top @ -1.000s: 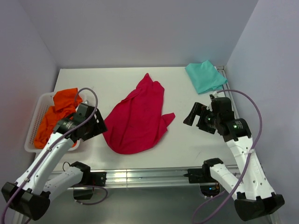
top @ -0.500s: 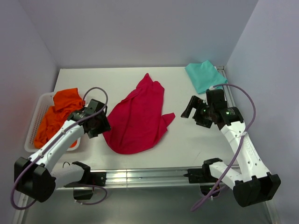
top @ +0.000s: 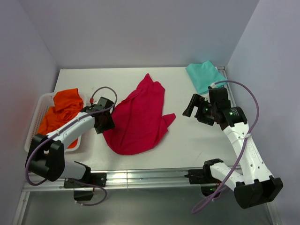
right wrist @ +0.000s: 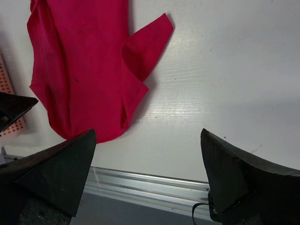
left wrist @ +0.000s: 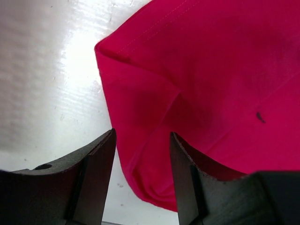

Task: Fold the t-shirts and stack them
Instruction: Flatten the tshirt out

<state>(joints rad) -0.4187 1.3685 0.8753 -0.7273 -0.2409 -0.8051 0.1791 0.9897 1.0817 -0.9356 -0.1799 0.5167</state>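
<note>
The crimson-red t-shirt (top: 138, 117) lies crumpled and spread in the middle of the table. It also shows in the left wrist view (left wrist: 211, 84) and the right wrist view (right wrist: 79, 70). My left gripper (top: 107, 123) is open at the shirt's left edge. In its wrist view (left wrist: 142, 136) the jaws stand apart low over the shirt's hem, not closed on it. My right gripper (top: 190, 108) is wide open and empty, above bare table right of the shirt's sleeve (right wrist: 148, 133). The teal-green t-shirt (top: 205, 76) lies folded at the back right corner.
A white slatted basket (top: 31, 140) at the left edge holds bright orange garments (top: 61, 110). The table's metal front rail (top: 150, 176) runs along the near edge. Walls close in on both sides and the back.
My left gripper has swung from beside the basket rightward to the red shirt's left edge. My right gripper has shifted slightly back, still open.
</note>
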